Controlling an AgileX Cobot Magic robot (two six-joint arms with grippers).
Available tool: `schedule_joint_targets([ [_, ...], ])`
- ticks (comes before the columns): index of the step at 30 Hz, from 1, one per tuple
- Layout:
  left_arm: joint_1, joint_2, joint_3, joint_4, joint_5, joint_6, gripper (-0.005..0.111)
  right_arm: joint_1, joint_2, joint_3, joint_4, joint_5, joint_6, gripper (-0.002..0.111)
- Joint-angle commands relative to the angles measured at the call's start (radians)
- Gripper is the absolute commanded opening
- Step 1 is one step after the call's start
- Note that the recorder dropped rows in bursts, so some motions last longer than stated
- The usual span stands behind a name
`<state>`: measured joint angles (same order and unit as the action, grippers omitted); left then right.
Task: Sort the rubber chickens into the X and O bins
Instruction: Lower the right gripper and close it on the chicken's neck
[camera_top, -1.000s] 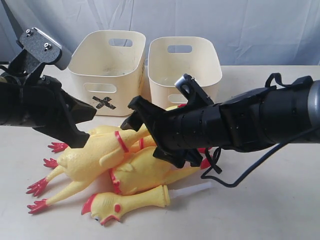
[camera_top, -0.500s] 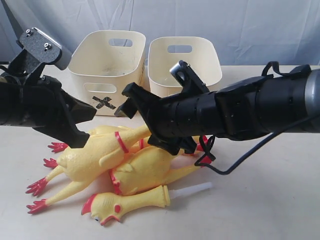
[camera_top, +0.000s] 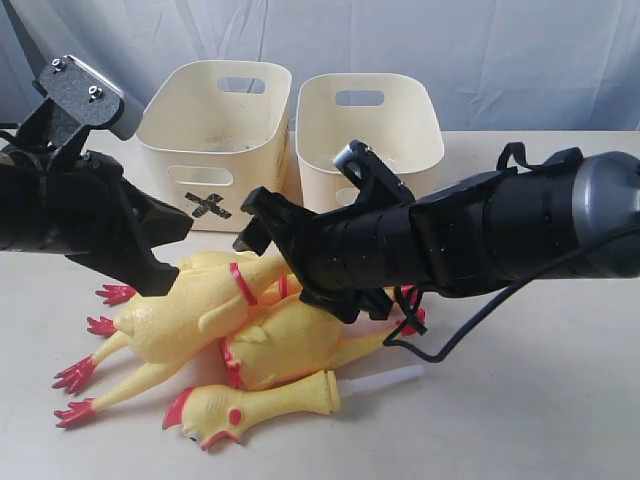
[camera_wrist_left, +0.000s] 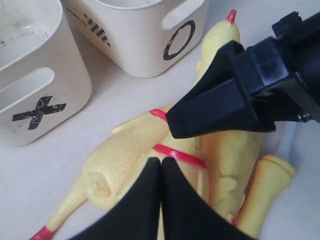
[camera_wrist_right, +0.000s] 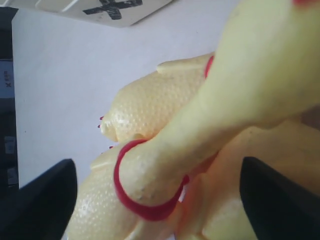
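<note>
Yellow rubber chickens lie in a pile: a top one (camera_top: 185, 315), one beneath it (camera_top: 290, 345), and a head-and-neck piece with a white tube (camera_top: 270, 400). Behind them stand the X bin (camera_top: 215, 150) and the O bin (camera_top: 385, 135). My right gripper (camera_wrist_right: 160, 197) is open, its jaws wide on either side of a red-banded chicken neck (camera_wrist_right: 170, 165) and apart from it. My left gripper (camera_wrist_left: 161, 164) is shut and empty, hovering just above the top chicken's body (camera_wrist_left: 125, 155). The left wrist view also shows the X bin (camera_wrist_left: 30, 65) and the O bin (camera_wrist_left: 145, 45).
Both bins sit side by side, almost touching, in front of a white cloth backdrop. A black cable (camera_top: 470, 325) hangs from the right arm over the table. Bare tabletop (camera_top: 520, 410) lies to the right of the pile.
The right arm has slid a little left over the pile, bringing its open jaws around the banded neck. The left arm and the chickens have stayed still.
</note>
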<state>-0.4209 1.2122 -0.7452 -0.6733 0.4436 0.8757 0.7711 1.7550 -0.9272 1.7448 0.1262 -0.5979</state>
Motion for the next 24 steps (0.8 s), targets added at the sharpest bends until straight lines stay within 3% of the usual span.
schedule_joint_targets([
  [1, -0.007, 0.004, -0.005, 0.006, 0.004, 0.0, 0.0, 0.0, 0.006, -0.005, 0.0, -0.057, -0.01, 0.083],
  [24, -0.007, 0.004, -0.005, 0.006, 0.005, 0.0, 0.0, 0.033, 0.083, -0.076, 0.0, -0.091, -0.01, 0.08],
])
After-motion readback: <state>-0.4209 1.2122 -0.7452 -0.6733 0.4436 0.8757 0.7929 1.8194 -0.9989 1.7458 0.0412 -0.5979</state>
